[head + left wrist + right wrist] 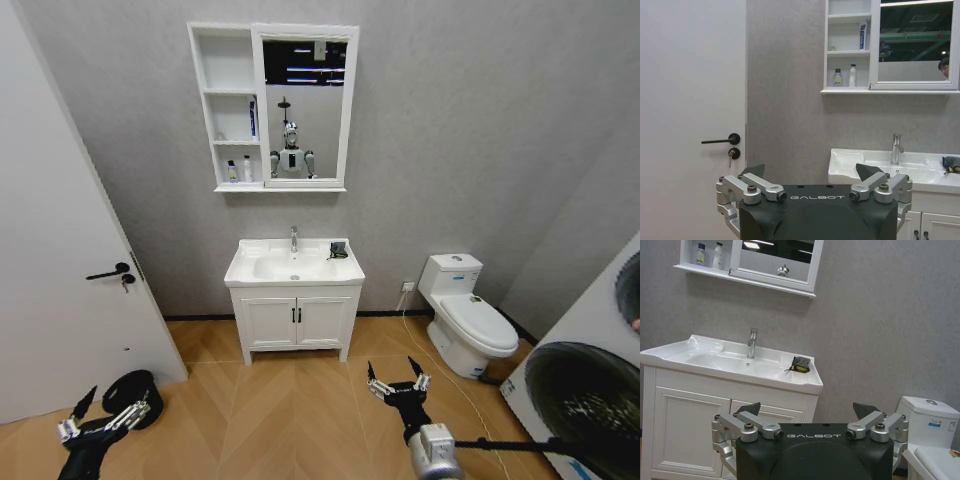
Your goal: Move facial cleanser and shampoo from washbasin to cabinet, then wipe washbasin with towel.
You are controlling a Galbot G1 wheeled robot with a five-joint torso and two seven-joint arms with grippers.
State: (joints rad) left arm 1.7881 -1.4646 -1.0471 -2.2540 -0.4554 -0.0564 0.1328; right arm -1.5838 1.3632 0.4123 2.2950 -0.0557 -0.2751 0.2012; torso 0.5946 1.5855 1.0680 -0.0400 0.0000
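Towel lies bunched at the washbasin's right rear corner, probably soft and light, best pinched at a fold; both grippers hang far off, jaws wide open and empty.

The white washbasin sits against the grey wall, its chrome tap upright at the back rim. A small dark towel lies crumpled on the basin's right rear corner. Above hangs the white cabinet; two small bottles stand in its lowest shelf compartment.
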